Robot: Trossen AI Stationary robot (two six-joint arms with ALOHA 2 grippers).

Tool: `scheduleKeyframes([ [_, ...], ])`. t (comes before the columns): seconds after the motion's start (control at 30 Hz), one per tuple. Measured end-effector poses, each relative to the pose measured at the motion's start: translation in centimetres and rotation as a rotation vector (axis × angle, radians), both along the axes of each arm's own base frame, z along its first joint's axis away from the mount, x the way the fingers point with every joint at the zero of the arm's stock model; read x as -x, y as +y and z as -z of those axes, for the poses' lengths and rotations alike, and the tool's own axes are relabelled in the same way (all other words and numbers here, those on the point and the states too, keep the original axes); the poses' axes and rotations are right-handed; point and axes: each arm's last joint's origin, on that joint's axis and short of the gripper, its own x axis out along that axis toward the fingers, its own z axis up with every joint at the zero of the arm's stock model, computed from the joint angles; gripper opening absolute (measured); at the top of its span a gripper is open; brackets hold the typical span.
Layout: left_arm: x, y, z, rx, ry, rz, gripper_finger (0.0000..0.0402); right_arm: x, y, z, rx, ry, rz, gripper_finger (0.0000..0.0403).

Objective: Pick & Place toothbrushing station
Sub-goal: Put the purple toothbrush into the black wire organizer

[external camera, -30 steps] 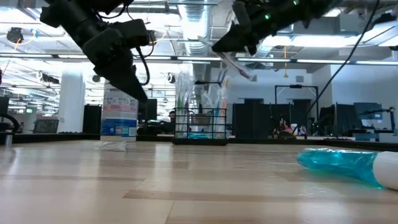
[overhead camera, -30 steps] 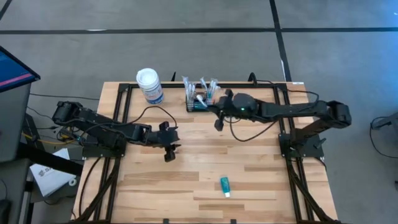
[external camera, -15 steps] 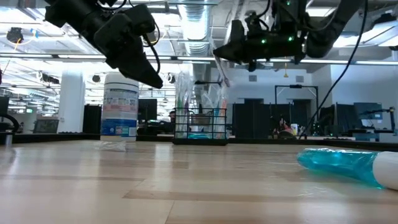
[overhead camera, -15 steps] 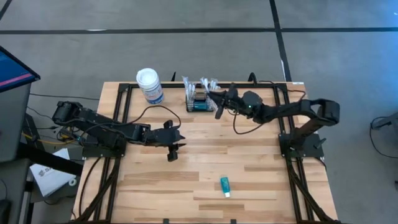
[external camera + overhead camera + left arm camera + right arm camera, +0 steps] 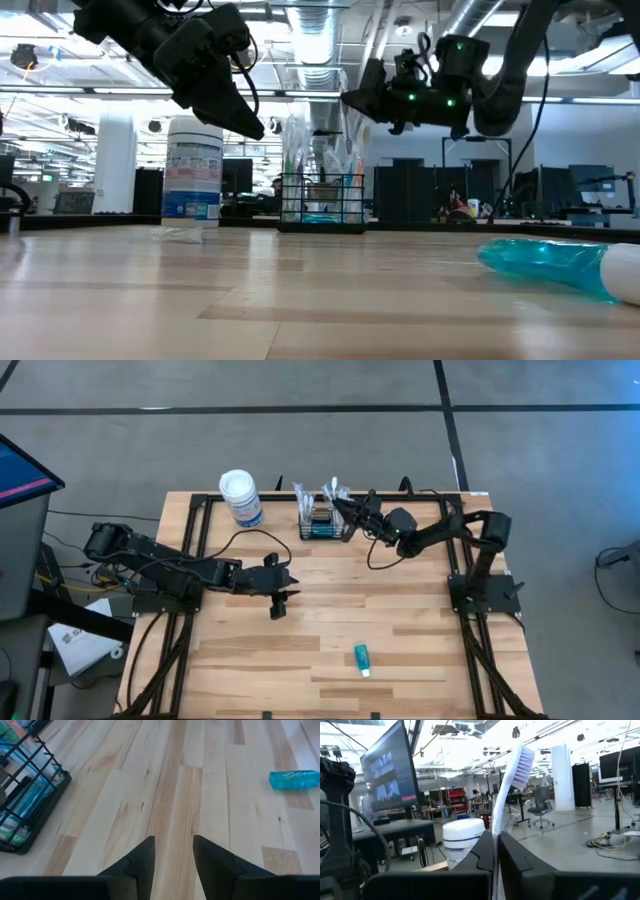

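While raised above the black wire-mesh basket (image 5: 322, 520), right gripper (image 5: 347, 509) pinches a white toothbrush (image 5: 507, 785). Left gripper (image 5: 278, 605) hovers mid-table, fingers narrowly parted, empty

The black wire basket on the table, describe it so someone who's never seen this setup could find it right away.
Start at the wooden table and go to its far edge, near the middle. The black wire basket sits there, right of the white-lidded canister. It is the only open mesh box, with toothbrushes standing in it.
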Motion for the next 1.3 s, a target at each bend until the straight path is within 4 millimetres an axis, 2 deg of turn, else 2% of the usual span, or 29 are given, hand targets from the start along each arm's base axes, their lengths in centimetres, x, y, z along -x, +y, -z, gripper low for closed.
scheduleKeyframes([
  [0.33, 0.0, 0.0, 0.0, 0.001, -0.005, 0.0, 0.0127, 0.3, -2.0, 2.8, -0.008, -0.024, 0.038, 0.0001],
  [0.9, -0.2, 0.0, -0.3, -0.014, -0.037, 0.015, 0.0127, 1.2, -3.8, 2.8, 0.02, -0.018, 0.043, 0.0002],
  [1.3, -0.3, -0.1, -0.5, -0.011, -0.056, 0.015, 0.0127, 0.8, -3.7, 3.0, 0.015, -0.02, 0.036, 0.0004],
])
